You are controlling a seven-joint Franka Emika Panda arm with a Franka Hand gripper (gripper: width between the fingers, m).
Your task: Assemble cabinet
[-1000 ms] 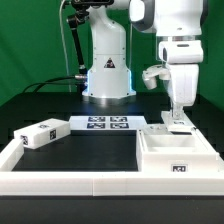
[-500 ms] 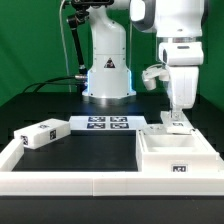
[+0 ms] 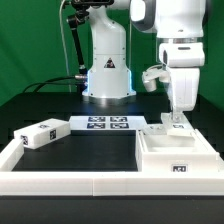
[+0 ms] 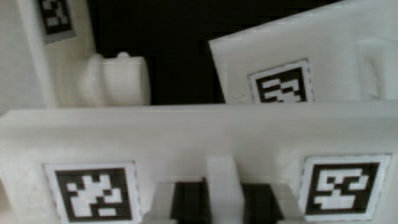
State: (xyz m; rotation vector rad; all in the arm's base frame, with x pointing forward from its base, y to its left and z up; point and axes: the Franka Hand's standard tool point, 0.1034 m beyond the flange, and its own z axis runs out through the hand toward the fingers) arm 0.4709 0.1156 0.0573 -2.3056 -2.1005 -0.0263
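Right of frame, the end effector [image 3: 177, 117], fingers nearly together, seems to pinch a small tagged white part [image 3: 176, 126] against the back edge of the cabinet body [image 3: 178, 152] on the surface [image 3: 95, 150], probably to seat it.

White cabinet body [image 3: 160, 165] w/ blk/wht square tags [image 3: 180, 168], white marker board [image 3: 78, 125], dark table [image 3: 90, 146]

The cabinet body [image 3: 160, 165] stood at the exterior view's right, white and boxy, open on top, with one square tag on its front face. Just at its back edge was a smaller white part [image 3: 176, 125] with tags, gripped in my closed pincer [image 3: 176, 117]. Another tagged white block [image 3: 42, 133] lay well apart, at the exterior view's left.
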